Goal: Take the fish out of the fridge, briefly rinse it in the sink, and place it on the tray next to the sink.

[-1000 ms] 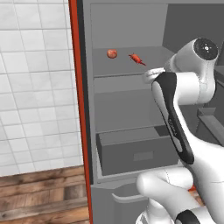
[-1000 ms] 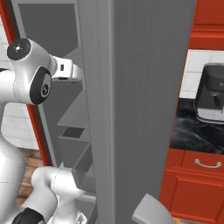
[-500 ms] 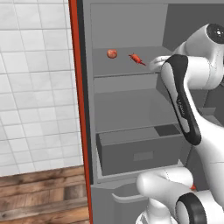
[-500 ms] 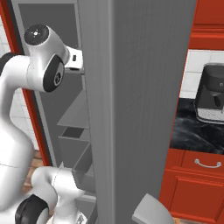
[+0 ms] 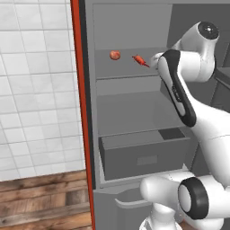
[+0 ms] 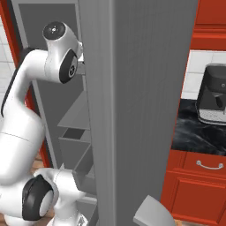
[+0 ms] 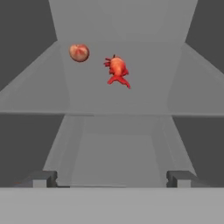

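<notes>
Fish [image 7: 117, 70] on fridge [image 5: 130, 108] shelf, long axis front-back, tail toward gripper [image 7: 112, 178].

Looking like a rendered home kitchen. Standing open at centre frame, a tall grey fridge [image 5: 134, 112] with an orange-red side edge [image 5: 81, 112], holding shelves and a drawer box [image 5: 143, 155]. Showing white wall tiles [image 5: 36, 90] at left above a wooden floor [image 5: 40, 197]. Sitting at right, red cabinets [image 6: 203, 176] under a dark marbled table [image 6: 198, 137] carrying a coffee machine [image 6: 214, 95].
</notes>
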